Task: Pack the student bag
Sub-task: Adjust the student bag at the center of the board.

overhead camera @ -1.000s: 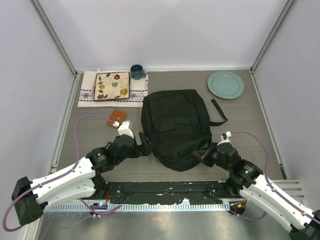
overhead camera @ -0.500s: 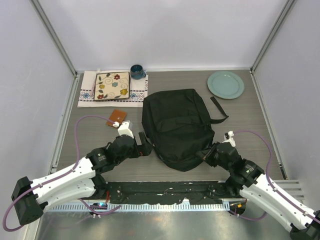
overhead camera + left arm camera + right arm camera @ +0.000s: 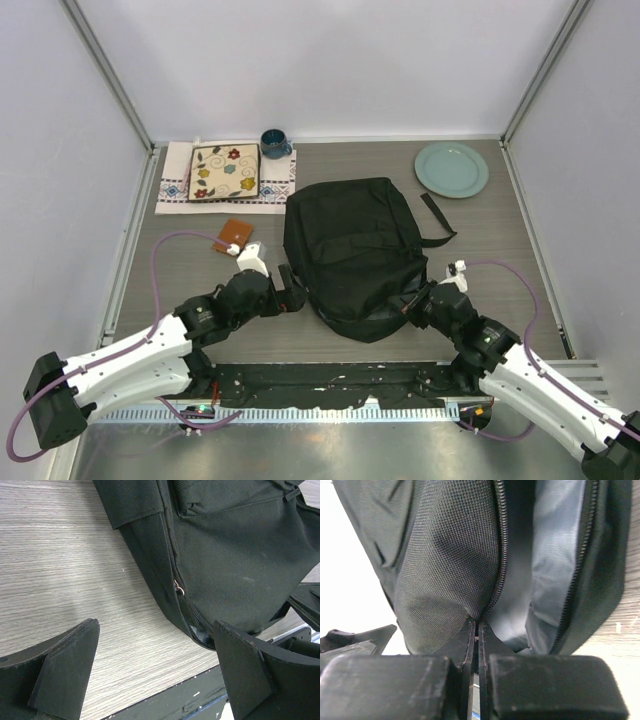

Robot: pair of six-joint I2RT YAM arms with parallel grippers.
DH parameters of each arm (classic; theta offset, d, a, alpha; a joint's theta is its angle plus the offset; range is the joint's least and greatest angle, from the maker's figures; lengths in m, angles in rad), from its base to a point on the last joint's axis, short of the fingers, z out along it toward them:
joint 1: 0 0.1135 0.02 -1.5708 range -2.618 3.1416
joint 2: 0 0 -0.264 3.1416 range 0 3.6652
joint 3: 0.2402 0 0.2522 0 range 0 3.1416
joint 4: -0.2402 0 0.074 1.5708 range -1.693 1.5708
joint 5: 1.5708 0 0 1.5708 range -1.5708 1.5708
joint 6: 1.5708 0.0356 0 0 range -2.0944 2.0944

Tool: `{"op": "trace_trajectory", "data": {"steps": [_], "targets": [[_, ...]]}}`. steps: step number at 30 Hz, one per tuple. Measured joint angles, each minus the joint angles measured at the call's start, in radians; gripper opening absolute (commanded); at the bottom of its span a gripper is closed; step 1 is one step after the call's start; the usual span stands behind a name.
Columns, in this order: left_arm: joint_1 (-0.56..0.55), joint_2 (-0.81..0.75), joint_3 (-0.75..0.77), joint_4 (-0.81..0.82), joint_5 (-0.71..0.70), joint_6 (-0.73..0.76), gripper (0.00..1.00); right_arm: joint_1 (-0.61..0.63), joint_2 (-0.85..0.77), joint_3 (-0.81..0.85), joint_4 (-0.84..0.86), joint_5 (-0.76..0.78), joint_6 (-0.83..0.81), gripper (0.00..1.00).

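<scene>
The student bag (image 3: pixel 352 250) lies flat at the middle of the table (image 3: pixel 500 260), its rounded end pointing to 6 o'clock toward the arm bases. A loose strap (image 3: pixel 437 220) trails from its side at 3 o'clock.

The left pincer (image 3: pixel 293 290) sits low at the bag's 8 o'clock edge, released, with its fingers (image 3: pixel 70 665) spread wide. In its wrist view the bag's side seam and a small zipper pull (image 3: pixel 176 586) lie ahead of the gap, not touched.

The right pincer (image 3: pixel 412 303) is at the bag's 4 o'clock corner, clenched on the bag's edge where the zipper (image 3: pixel 502 555) runs down to its tips. Beside that zipper the bag gapes, showing pale grey lining (image 3: pixel 555 570).

From the bag, a teal plate (image 3: pixel 452 169) rests at 1 o'clock, well apart. A flowered tray (image 3: pixel 224 172) lies on a white cloth (image 3: pixel 178 190) at 10 o'clock, with a dark blue mug (image 3: pixel 274 143) just beyond the cloth. A small brown card (image 3: pixel 233 236) lies at 9 o'clock, near the left arm's cable.
</scene>
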Motion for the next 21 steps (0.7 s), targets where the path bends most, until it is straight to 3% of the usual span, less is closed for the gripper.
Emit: {"op": "trace_trajectory", "data": {"steps": [6,16,21], "targets": [[0.000,0.000,-0.014,0.013,0.002,-0.004,0.99,0.000,0.042,-0.001,-0.003,-0.001,-0.020,0.01],[0.000,0.024,-0.024,0.046,0.021,-0.013,1.00,0.002,-0.042,-0.029,0.004,0.019,-0.010,0.01],[0.000,0.036,-0.024,0.053,0.030,-0.019,1.00,0.002,0.025,-0.029,0.070,0.059,-0.008,0.01]]}}
